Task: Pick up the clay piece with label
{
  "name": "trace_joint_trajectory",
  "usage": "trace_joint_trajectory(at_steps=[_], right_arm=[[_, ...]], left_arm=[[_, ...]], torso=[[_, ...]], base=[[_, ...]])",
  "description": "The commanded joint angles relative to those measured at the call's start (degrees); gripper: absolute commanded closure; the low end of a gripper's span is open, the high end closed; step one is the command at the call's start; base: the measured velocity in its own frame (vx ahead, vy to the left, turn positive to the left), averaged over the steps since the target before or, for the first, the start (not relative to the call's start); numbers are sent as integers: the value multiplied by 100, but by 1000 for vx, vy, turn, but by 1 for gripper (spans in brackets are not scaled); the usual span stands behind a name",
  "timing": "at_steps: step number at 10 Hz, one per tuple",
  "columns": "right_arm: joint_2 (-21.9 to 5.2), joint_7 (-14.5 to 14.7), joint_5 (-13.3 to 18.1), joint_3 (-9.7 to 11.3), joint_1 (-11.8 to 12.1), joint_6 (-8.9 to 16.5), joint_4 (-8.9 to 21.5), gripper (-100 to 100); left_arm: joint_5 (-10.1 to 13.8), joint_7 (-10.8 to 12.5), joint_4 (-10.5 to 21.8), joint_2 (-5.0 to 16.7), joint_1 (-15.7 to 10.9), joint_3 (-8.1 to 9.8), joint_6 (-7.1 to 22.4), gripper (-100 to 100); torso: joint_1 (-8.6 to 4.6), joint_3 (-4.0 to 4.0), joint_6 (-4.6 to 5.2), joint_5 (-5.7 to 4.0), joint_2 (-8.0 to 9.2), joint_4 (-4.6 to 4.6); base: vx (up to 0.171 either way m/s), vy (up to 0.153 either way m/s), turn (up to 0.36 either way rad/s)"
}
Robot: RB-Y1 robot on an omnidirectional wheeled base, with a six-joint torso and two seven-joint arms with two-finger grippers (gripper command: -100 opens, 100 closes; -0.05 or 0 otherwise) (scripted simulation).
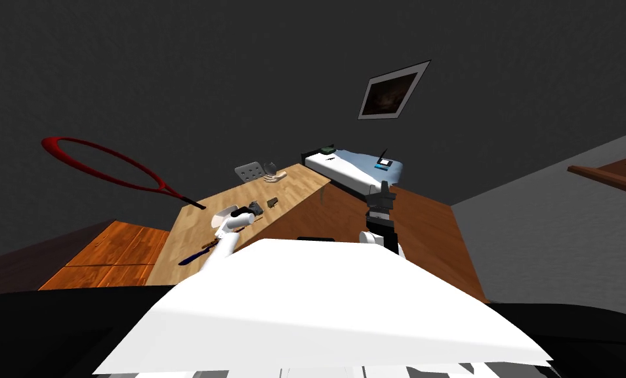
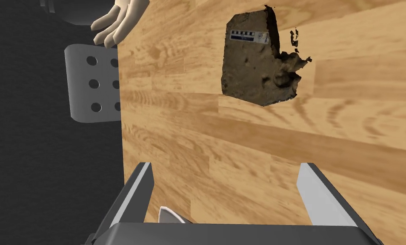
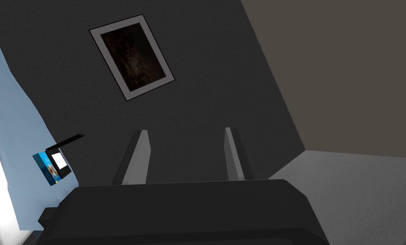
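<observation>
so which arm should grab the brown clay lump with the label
Left. The left gripper, open, hovers over the light wooden table with the brown labelled clay lump ahead; the right gripper is raised beside the table.

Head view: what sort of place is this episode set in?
Most likely a bedroom in a house: a bed with white and pale blue bedding stands by the dark wall, a framed picture hangs above it, and a light wooden table stands beside it.

My head camera looks across the light wooden table point(image 1: 292, 190); the left gripper's point(image 2: 225, 170) camera shares it, close above; the right gripper's point(image 3: 185, 132) faces the dark wall point(image 3: 206, 64) beyond.
</observation>
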Motion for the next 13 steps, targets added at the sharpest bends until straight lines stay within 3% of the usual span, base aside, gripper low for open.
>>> trace_joint_trajectory(at_steps=[1, 4, 5, 7, 8, 10, 11, 13], right_arm=[[0, 0, 0, 0, 0, 0, 0, 0], [0, 0, 0, 0, 0, 0, 0, 0], [0, 0, 0, 0, 0, 0, 0, 0], [0, 0, 0, 0, 0, 0, 0, 0], [0, 0, 0, 0, 0, 0, 0, 0], [0, 0, 0, 0, 0, 0, 0, 0], [0, 0, 0, 0, 0, 0, 0, 0], [0, 0, 0, 0, 0, 0, 0, 0]], left_arm=[[43, 67, 179, 18, -106, 20, 178, -100], [158, 306, 611, 39, -436, 132, 687, -100], [158, 306, 640, 39, -436, 132, 702, -100], [241, 521, 1045, 23, -763, 229, 1090, -100], [241, 521, 1071, 23, -763, 229, 1179, -100], [300, 716, 1468, -19, -1074, 315, 1542, -100], [300, 716, 1468, -19, -1074, 315, 1611, -100], [343, 889, 1813, -74, -1360, 392, 1986, -100]], torso=[[0, 0, 0, 0, 0, 0], [4, 1, -1, 1, 1, 0], [5, -1, 0, 1, -2, 0], [5, 0, 0, 1, 0, 0], [6, -3, 1, 1, -6, -1], [8, -3, 0, 2, -4, -1], [9, -5, 0, 2, -7, -2], [11, -1, -1, 2, -2, -1]], base=[[32, -8, -16], [34, -2, -29], [31, 2, -23], [41, 3, -54], [41, 10, -22], [49, 13, -48], [38, 19, -31], [50, 29, -50]])
